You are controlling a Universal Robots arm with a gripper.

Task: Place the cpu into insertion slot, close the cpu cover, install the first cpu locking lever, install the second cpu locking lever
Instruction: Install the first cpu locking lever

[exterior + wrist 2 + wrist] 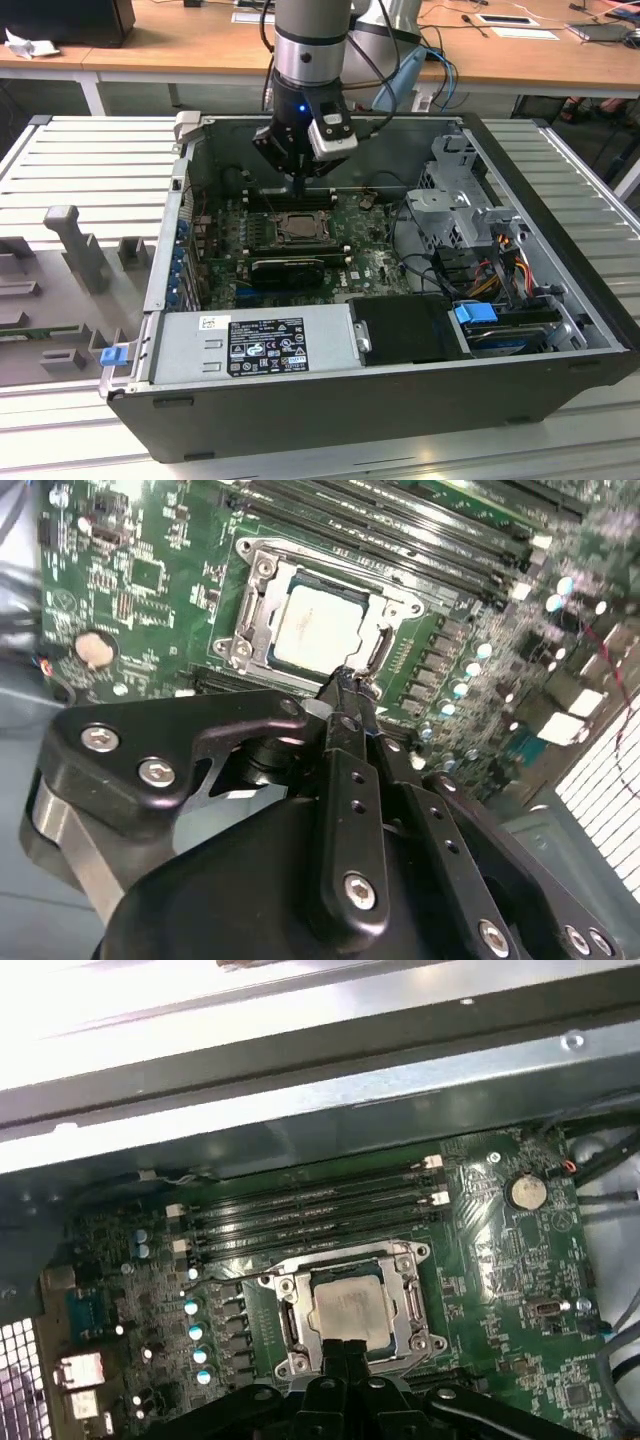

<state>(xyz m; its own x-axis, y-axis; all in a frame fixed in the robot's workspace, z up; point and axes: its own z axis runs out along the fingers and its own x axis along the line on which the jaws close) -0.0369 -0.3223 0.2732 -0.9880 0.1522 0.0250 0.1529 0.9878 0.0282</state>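
Note:
The cpu (318, 630) (350, 1305) lies flat in the insertion slot (297, 228) on the green board inside the open computer case. The silvery cpu cover (292, 1310) (252, 608) lies down around it, framing its pale metal top. My gripper (345, 687) (345, 1352) hangs just over the socket's edge, its two thin black fingers pressed together with nothing between them. In the second wrist view the tips sit beside a bent wire lever (383, 652) at the socket's side. In the exterior view the gripper (300, 186) hovers over the socket's far edge.
Long black memory slots (310, 1210) run beside the socket, with the case wall (300, 1100) beyond them. A black graphics card (287, 268), a power supply (265, 340) and a metal drive cage (470, 200) crowd the case. Grey fixtures (75, 245) stand at the exterior view's left.

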